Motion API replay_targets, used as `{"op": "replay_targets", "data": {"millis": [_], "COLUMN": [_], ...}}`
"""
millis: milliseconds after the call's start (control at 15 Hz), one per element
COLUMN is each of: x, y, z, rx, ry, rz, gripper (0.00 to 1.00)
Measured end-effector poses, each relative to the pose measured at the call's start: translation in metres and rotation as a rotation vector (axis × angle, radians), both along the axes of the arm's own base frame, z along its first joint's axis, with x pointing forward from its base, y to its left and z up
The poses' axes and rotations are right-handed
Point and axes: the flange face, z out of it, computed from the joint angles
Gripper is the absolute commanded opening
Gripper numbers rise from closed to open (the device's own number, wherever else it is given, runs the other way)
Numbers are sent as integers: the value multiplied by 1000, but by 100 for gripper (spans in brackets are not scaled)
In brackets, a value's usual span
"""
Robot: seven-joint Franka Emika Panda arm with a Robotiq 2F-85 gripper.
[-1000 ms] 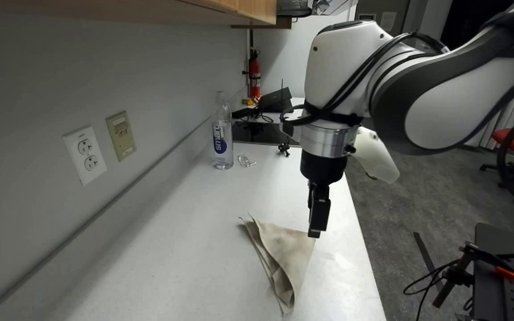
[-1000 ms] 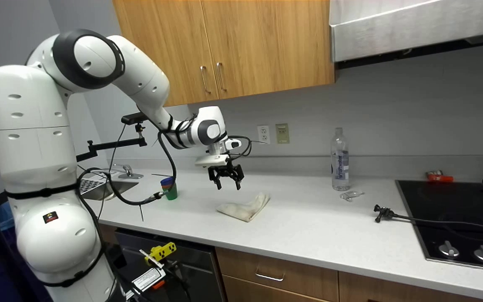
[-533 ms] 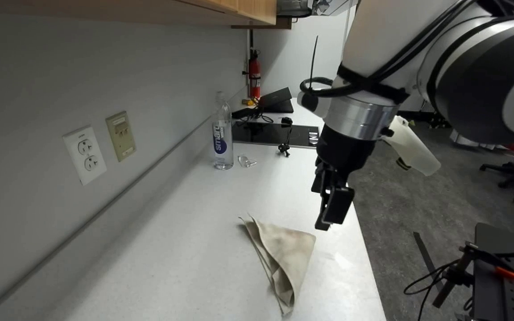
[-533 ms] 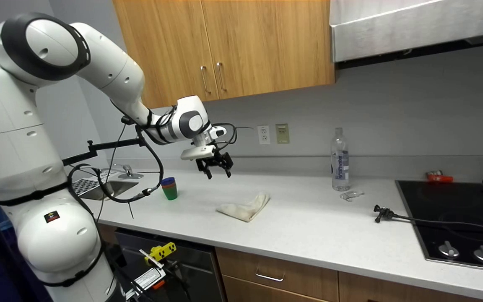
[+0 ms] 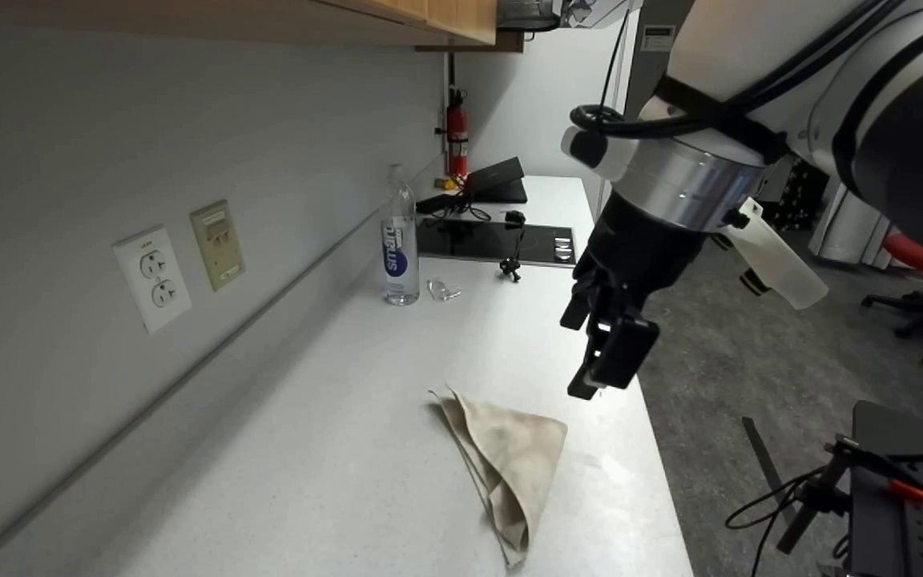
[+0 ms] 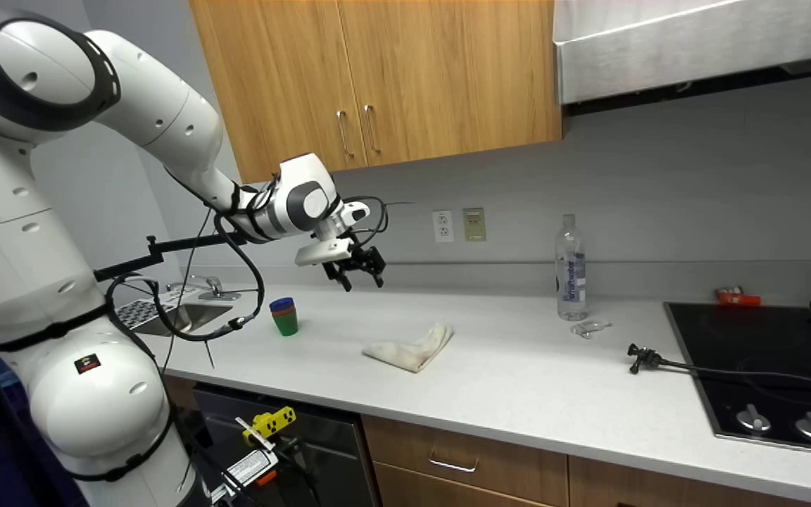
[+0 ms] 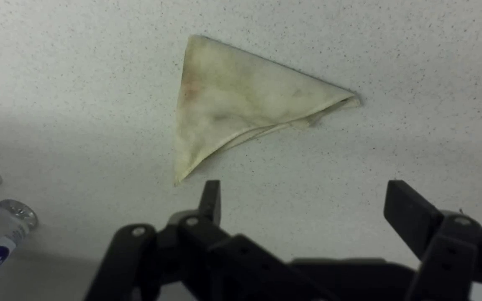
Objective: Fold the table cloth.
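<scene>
The black, jointed fingers (image 7: 410, 218) are spread wide above the white, speckled bench (image 7: 98, 83), gripping nothing. On it lies the off-white fabric table cloth (image 7: 241, 94) with a faint reddish stain, folded into a rough triangle, well apart from the upright, clear, blue-labelled bottle (image 6: 571, 280).

"How many cloths (image 6: 409, 353) on the bench (image 6: 532, 394)?"
"One; also one bottle (image 6: 571, 276) and one stack of cups (image 6: 284, 317)."
"And above the bench?"
"Two fingers (image 7: 412, 219), two wall plates (image 6: 443, 226), two cabinet handles (image 6: 345, 134)."
</scene>
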Motion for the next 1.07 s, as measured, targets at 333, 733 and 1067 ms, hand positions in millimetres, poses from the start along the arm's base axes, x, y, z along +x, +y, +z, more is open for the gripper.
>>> {"op": "replay_targets", "data": {"millis": [333, 733, 1067], "x": [-4, -4, -4], "y": [-2, -2, -2], "z": [1, 1, 1], "rx": [12, 13, 13], "ry": [-17, -17, -17], "rz": [-10, -12, -12], "gripper": [100, 100, 100]}}
